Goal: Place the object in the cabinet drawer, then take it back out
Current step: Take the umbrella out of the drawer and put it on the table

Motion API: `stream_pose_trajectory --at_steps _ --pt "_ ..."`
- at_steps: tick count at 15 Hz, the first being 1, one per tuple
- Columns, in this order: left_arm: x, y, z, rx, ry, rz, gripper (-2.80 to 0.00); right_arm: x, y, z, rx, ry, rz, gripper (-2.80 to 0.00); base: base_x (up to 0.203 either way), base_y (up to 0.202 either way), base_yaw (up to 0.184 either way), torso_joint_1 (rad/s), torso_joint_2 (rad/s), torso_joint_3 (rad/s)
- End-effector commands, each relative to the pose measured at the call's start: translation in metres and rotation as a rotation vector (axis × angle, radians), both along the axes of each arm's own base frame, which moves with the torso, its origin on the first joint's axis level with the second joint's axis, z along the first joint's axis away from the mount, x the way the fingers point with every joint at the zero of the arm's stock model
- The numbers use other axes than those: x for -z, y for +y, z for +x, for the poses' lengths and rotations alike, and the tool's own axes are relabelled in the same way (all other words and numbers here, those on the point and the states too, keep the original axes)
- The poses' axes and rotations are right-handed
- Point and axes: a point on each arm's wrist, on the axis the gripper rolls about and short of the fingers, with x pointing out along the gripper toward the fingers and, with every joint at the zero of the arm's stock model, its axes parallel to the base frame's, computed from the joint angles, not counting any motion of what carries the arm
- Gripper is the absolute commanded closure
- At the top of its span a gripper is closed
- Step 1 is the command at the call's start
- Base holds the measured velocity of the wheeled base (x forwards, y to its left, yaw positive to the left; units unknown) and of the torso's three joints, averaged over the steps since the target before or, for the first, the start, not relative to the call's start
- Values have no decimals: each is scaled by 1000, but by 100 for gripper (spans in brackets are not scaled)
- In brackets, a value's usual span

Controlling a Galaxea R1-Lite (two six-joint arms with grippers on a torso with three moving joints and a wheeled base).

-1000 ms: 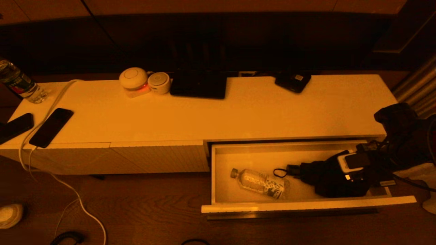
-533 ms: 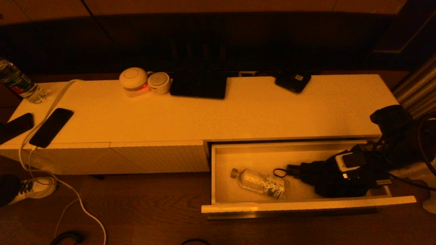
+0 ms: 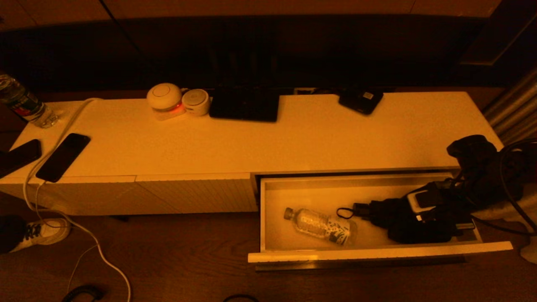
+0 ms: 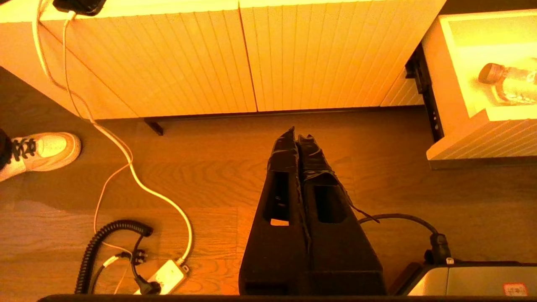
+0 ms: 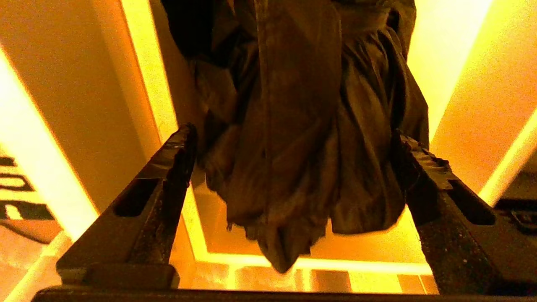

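I'm seeing my right gripper (image 5: 293, 155) standing spread wide, its ridged black fingers (image 5: 168, 167) flanking a folded umbrella (image 3: 390, 216) of soft, crumpled dark fabric; I can't tell if they are touching it. The umbrella is lying in the open cabinet drawer (image 3: 377, 253), a shallow white tray, beside a clear plastic bottle (image 3: 319, 224) on its side. My left gripper (image 4: 298, 138) is hanging pressed together above the wood-grain floor (image 4: 209, 167).

White ribbed cabinet, dark contents

The cabinet drawer (image 3: 377, 253) is white with a finely ribbed front; the folded umbrella (image 3: 390, 218) at lower right is black.
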Motion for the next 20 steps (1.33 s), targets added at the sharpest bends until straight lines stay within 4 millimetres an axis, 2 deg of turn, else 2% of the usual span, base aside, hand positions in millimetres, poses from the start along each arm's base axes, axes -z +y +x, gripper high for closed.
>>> stream_pose_trajectory --at_steps 1,7,9,20 --pt "0 0 0 -1 0 0 0 8 0 4 -10 20 3 -280 0 0 0 0 0 0" --pt "0 0 0 -1 0 0 0 16 -1 17 -10 25 2 -280 0 0 0 0 0 0" --pt "0 0 0 -1 0 0 0 25 -2 22 -10 46 2 -280 0 0 0 0 0 0" --pt "0 0 0 -1 0 0 0 35 -2 22 -3 78 6 -280 0 0 0 0 0 0"
